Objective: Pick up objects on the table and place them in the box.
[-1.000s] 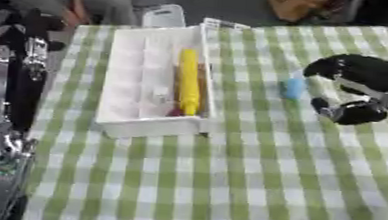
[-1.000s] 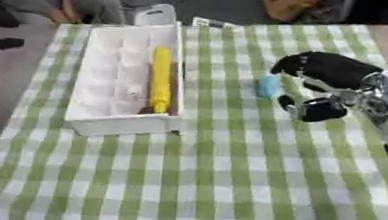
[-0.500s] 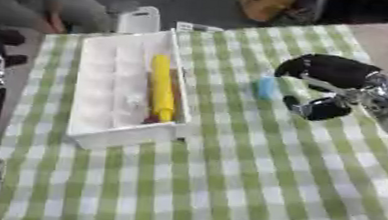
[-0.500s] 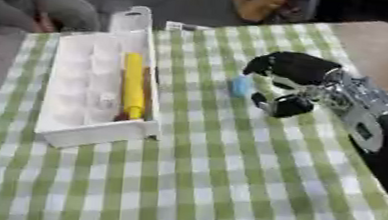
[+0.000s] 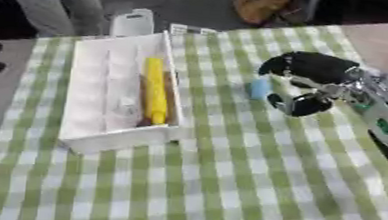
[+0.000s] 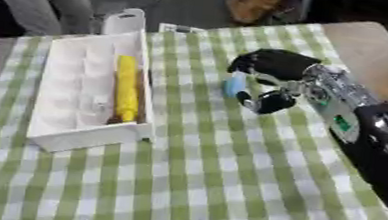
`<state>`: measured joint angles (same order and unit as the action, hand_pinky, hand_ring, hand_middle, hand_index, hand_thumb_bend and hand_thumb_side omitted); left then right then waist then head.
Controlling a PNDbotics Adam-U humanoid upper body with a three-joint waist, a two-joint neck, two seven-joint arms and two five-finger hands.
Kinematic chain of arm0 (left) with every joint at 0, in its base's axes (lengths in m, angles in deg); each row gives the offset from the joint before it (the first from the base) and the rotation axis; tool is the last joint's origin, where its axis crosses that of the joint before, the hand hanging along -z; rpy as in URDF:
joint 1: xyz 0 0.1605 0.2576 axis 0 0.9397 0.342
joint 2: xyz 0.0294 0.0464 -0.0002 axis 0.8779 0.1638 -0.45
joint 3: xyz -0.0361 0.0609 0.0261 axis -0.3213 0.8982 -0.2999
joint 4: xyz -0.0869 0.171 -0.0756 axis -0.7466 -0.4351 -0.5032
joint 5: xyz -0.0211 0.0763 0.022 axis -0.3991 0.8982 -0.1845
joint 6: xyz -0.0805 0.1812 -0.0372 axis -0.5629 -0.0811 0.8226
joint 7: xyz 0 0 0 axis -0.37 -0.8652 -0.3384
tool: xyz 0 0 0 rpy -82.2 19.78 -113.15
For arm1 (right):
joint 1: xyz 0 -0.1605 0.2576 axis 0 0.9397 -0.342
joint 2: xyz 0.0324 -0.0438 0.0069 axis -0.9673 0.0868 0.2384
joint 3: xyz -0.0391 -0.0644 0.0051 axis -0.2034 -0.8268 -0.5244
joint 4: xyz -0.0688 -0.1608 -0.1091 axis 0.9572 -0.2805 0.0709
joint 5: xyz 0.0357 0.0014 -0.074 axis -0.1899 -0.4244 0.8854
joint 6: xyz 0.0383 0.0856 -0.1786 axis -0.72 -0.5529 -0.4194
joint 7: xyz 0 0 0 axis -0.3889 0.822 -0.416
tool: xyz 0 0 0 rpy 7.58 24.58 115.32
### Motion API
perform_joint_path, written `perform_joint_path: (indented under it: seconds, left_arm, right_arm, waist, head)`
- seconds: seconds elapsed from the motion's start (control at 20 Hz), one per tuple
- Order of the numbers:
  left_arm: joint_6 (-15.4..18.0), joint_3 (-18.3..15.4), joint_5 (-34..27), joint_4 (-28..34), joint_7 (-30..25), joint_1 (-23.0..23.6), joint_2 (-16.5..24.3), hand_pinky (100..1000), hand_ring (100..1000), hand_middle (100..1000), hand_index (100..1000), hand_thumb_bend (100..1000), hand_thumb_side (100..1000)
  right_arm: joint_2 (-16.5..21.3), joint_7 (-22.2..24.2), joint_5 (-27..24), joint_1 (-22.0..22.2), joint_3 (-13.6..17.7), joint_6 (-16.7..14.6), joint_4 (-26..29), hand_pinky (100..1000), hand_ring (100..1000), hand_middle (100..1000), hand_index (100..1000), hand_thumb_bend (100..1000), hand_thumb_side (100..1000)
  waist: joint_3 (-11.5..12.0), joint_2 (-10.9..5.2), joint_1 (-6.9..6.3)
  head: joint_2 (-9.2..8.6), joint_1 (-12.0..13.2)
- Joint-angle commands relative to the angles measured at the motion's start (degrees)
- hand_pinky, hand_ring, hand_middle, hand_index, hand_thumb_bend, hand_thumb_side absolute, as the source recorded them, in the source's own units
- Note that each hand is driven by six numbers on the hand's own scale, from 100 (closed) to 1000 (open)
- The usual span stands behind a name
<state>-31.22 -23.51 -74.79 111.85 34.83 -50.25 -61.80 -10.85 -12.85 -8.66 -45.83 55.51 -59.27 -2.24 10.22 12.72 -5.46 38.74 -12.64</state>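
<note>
Scanning left to right: white box [image 5: 99,134] sat left of centre on checked cloth [image 5: 226,185], yellow stick [image 5: 153,96] already lying inside along right wall. Small blue block [image 6: 234,85] stood right of box, on cloth. Right hand [image 6: 275,71] arched over it, fingers curled beside block, hand still open; contact unclear. Left hand partly in view at left edge.

An indoor room set up like a robot test area rather than a lived-in home. A table covered with a green and white checked cloth [image 5: 226,185] fills the near view. Beyond its far edge lies grey floor [image 5: 198,2], with a tan bag [image 5: 264,5] resting on it a little right of centre.
</note>
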Motion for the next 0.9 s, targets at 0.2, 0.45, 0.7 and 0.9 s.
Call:
perform_joint_path:
  seconds: [0.2, 0.45, 0.7, 0.9]
  left_arm:
    - [0.0, 0.1, -0.2, 1.1, -0.8, -0.9, 1.6, 724, 1000, 630, 752, 100, 813]
    - [0.1, 0.1, -0.3, 1.3, -0.9, -0.9, 1.6, 724, 1000, 627, 752, 100, 819]
    - [0.1, 0.0, -0.5, 1.4, -0.8, -1.2, 1.7, 725, 1000, 624, 751, 100, 827]
    - [0.0, 0.0, -0.5, 1.5, -0.8, -1.2, 1.8, 725, 1000, 622, 751, 100, 828]
  right_arm:
    - [3.2, -1.2, 0.0, -0.4, 2.2, 0.9, 0.0, 942, 886, 857, 945, 180, 276]
    - [3.9, -1.9, 0.3, -0.2, 3.1, 1.6, -0.1, 941, 886, 855, 944, 176, 275]
    - [4.1, -2.2, 0.8, -0.1, 3.4, 1.8, -0.1, 940, 885, 853, 941, 161, 275]
    - [4.3, -2.5, 1.1, 0.4, 3.5, 1.8, 0.0, 940, 885, 853, 941, 159, 277]
  waist:
    - [1.3, 0.82, 0.88]
    - [2.3, 2.38, 0.93]
    - [2.5, 3.70, 0.73]
    - [2.4, 4.23, 0.59]
  head:
    - [0.63, 3.1]
    - [1.15, 2.9]
    - [0.87, 1.8]
    - [0.42, 0.7]
